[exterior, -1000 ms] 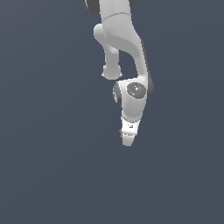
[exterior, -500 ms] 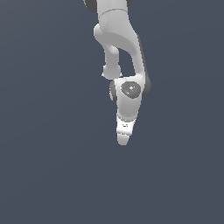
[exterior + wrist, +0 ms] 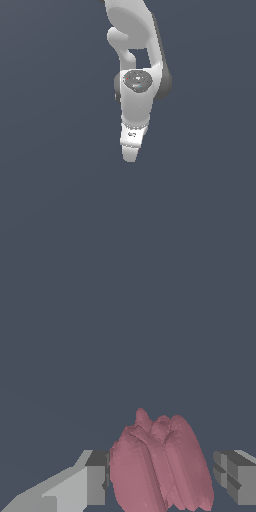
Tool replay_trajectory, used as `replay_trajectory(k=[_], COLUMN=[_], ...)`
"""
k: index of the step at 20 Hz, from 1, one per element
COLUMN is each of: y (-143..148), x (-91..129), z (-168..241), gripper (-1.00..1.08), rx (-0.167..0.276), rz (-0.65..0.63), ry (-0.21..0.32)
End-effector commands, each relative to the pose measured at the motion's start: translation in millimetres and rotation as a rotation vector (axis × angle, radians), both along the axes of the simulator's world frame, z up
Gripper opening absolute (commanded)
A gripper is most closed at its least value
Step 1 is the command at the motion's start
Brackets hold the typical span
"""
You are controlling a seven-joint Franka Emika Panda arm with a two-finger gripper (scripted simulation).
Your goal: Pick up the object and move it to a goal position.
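In the wrist view the lumpy pinkish-red object [image 3: 160, 466] sits between my two grey fingertips. One fingertip [image 3: 97, 478] is right at its side. The other fingertip [image 3: 232, 476] stands a small gap away from it. My gripper [image 3: 162, 478] is open and straddles the object. In the exterior view the white gripper [image 3: 130, 156] points down at the end of the arm, and the object is hidden behind it.
A plain dark grey-blue surface [image 3: 210, 200] fills both views. The white arm [image 3: 137, 95] comes down from the exterior view's top.
The gripper has moved toward the exterior view's left, over the small red object that showed beside its tip a second ago. The object is now hidden behind it.
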State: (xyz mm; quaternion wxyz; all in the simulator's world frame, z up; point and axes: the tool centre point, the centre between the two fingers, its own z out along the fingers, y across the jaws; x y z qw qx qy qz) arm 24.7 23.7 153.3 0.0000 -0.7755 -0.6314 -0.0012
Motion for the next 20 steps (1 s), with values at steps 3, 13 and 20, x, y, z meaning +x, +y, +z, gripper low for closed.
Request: replay_trajectory(k=[3,13,20], y=[-21,-50,-54], x=[11,28,32], z=[44,101,108], gripper=[-1.0,-1.0,-1.0], rx=[0.001,0.0,-0.001], rz=[0.0,-0.001,-0.002], ry=[0.001,0.002,0.002])
